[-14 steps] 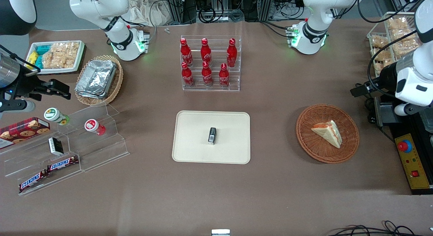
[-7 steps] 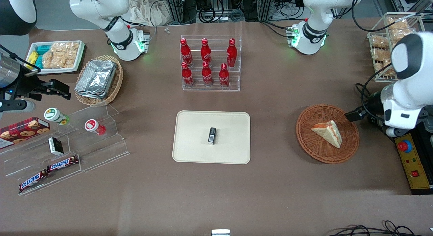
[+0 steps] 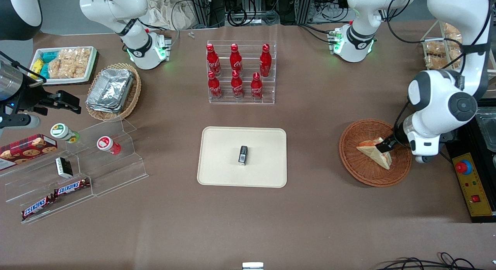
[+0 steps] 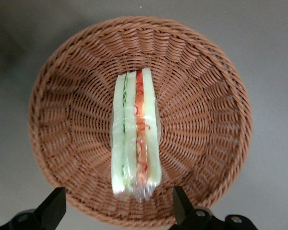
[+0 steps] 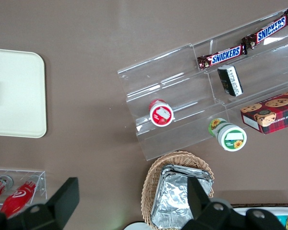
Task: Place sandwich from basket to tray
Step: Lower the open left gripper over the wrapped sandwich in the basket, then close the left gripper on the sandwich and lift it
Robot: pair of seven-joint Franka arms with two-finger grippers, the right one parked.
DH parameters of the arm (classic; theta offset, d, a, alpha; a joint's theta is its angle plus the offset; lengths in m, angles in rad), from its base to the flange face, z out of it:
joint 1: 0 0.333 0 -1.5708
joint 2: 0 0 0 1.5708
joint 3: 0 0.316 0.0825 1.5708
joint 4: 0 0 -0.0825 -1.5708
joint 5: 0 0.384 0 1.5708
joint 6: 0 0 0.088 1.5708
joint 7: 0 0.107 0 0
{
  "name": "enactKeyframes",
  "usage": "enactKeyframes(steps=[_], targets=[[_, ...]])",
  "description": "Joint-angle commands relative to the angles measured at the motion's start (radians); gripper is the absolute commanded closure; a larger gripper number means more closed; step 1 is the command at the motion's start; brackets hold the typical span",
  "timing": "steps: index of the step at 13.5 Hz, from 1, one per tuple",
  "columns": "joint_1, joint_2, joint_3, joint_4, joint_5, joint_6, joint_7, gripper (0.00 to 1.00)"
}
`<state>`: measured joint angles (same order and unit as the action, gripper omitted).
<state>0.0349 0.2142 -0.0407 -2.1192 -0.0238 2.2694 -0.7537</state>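
The sandwich (image 3: 372,152), a wrapped triangular wedge of pale bread with orange-red filling, lies in the round reddish-brown wicker basket (image 3: 356,165) at the working arm's end of the table. In the left wrist view the sandwich (image 4: 136,134) stands on edge in the basket (image 4: 206,120). My left gripper (image 3: 385,147) hovers just above the sandwich, open and empty, with its fingers (image 4: 55,208) spread wider than the sandwich. The cream-beige tray (image 3: 221,161) lies at the table's middle with a small black box (image 3: 243,155) on it.
A clear rack of red cola bottles (image 3: 238,72) stands farther from the camera than the tray. A wire rack of snack bags (image 3: 438,49) and a control box with a red button (image 3: 471,181) sit beside the basket. Clear snack shelves (image 3: 73,165) lie toward the parked arm's end.
The left arm has swung in from the table's edge and come down over the basket, and the gripper now hangs just above the sandwich. The sandwich and the basket have not moved.
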Motion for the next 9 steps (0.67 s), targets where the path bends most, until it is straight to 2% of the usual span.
enactKeyframes(steps=[1, 3, 4, 5, 6, 7, 8, 9], targets=[[-0.001, 0.065, 0.001, -0.007, 0.002, 0.076, -0.038, 0.00], [-0.001, 0.109, 0.001, -0.005, 0.004, 0.105, -0.038, 0.00], [-0.001, 0.128, 0.002, -0.005, 0.004, 0.123, -0.036, 0.03], [-0.001, 0.146, 0.002, -0.005, 0.010, 0.133, -0.035, 0.15], [-0.001, 0.154, 0.004, -0.004, 0.034, 0.133, -0.035, 0.38], [-0.001, 0.148, 0.007, -0.004, 0.048, 0.131, -0.033, 0.72], [-0.001, 0.140, 0.008, 0.002, 0.048, 0.119, -0.030, 0.94], [-0.001, 0.116, 0.009, 0.011, 0.048, 0.093, -0.029, 1.00]])
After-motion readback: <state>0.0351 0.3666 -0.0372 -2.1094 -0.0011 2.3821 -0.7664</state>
